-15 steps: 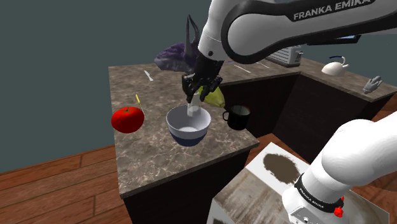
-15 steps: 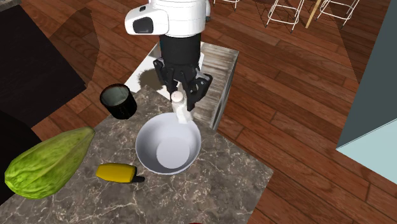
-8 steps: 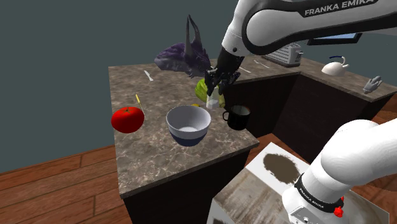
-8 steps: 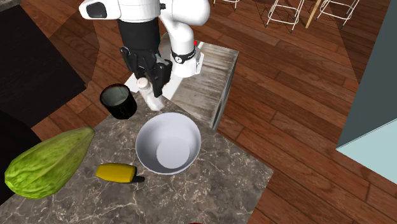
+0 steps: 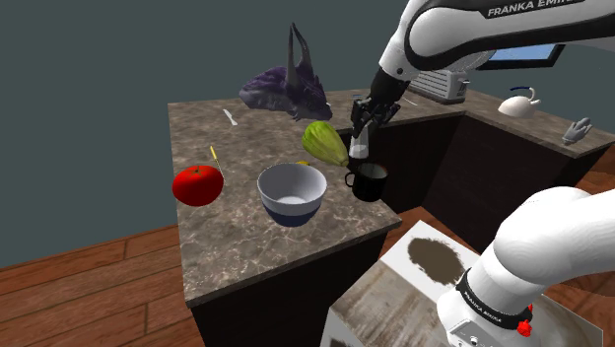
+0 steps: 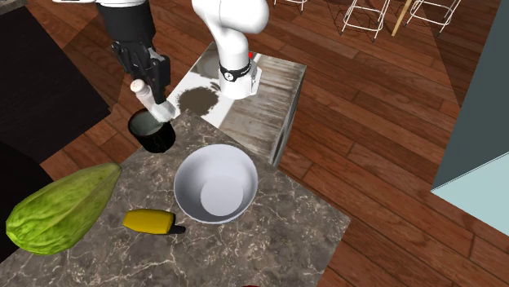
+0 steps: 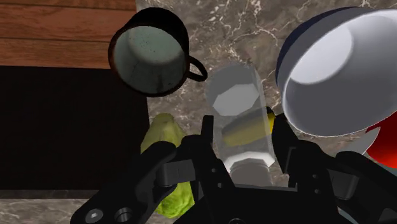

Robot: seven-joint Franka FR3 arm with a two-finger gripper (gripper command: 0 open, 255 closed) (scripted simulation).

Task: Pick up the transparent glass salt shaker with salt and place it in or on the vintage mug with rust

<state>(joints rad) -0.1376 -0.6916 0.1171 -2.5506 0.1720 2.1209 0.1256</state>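
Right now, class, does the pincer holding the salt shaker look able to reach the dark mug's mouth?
Probably yes: the pincer holds the salt shaker close above the mug, and nothing covers its open mouth.

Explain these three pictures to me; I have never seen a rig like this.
It is a simulated white robot arm mounted on a box beside a stone counter. One picture looks over the arm's shoulder, one looks down from across the counter, and one comes from a camera on the hand itself. On the counter stand a dark mug, a white bowl, a red tomato, a green fruit and a purple figure. The black gripper clasps a clear shaker and holds it in the air, close above the mug.
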